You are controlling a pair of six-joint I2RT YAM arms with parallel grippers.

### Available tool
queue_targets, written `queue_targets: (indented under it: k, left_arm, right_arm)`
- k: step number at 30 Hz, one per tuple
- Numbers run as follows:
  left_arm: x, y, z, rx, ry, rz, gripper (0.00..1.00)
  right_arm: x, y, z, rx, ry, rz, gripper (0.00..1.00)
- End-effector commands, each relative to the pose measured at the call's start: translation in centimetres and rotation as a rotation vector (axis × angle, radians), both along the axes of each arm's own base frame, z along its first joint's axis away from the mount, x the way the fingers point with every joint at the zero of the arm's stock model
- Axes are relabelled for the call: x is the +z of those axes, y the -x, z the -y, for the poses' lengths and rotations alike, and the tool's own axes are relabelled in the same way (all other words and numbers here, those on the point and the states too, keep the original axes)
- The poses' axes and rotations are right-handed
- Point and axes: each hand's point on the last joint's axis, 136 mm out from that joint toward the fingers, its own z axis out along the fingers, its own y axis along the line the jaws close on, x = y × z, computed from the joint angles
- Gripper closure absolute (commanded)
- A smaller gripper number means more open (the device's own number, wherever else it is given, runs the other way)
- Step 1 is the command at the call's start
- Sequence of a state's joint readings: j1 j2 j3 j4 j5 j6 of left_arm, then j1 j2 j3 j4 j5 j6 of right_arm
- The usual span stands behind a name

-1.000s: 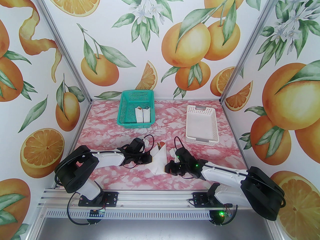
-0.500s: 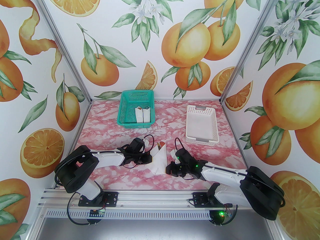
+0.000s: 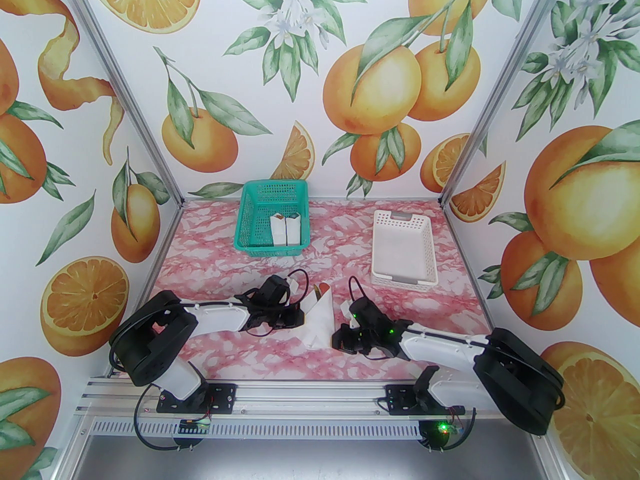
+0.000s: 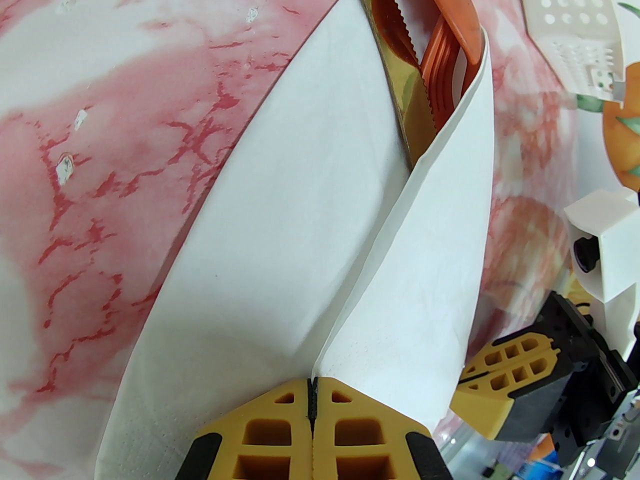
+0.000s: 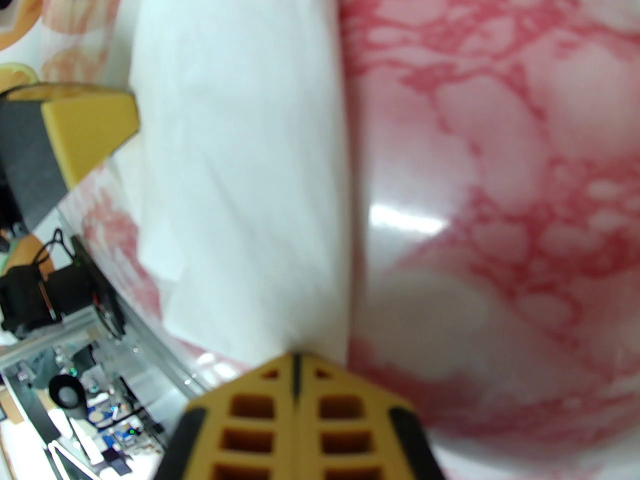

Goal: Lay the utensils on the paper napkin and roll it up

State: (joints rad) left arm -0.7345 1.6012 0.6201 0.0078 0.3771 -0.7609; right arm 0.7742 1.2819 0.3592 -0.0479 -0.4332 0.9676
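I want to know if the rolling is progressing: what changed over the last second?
The right arm shifted slightly: its elbow swung a little inward and the right gripper eased a touch to the right at the edge of the paper napkin, staying shut. Nothing was grabbed or released. Unchanged: the left gripper shut on the napkin's fold, the utensils inside it, the green basket and the white basket.

The paper napkin (image 4: 280,218) is matt white tissue, soft and faintly dimpled near its edge. The knife (image 4: 400,83) is glossy, mirror-like olive-gold; the spoon (image 4: 450,10) and fork (image 4: 440,80) are smooth orange plastic. The counter (image 4: 100,118) is glossy pink marble-print. The left tool (image 4: 311,383) has fingers (image 4: 265,433) of matt yellow latticed plastic. The teal basket (image 3: 245,228) and white basket (image 3: 402,274) are perforated plastic.
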Motion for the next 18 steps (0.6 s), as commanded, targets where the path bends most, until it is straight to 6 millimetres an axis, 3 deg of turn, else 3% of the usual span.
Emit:
queue_targets:
  k: [1,18]
  left_arm:
    - [-0.9,0.4,-1.7,0.005,-0.096,-0.014,0.97]
    - [2.8,-0.9,-1.7,-0.004,-0.09,0.071,0.78]
  right_arm:
    - [-1.1,0.3,0.7,0.003,0.062,-0.012,1.0]
    - [-0.5,-0.3,0.1,0.009,0.053,0.001,1.0]
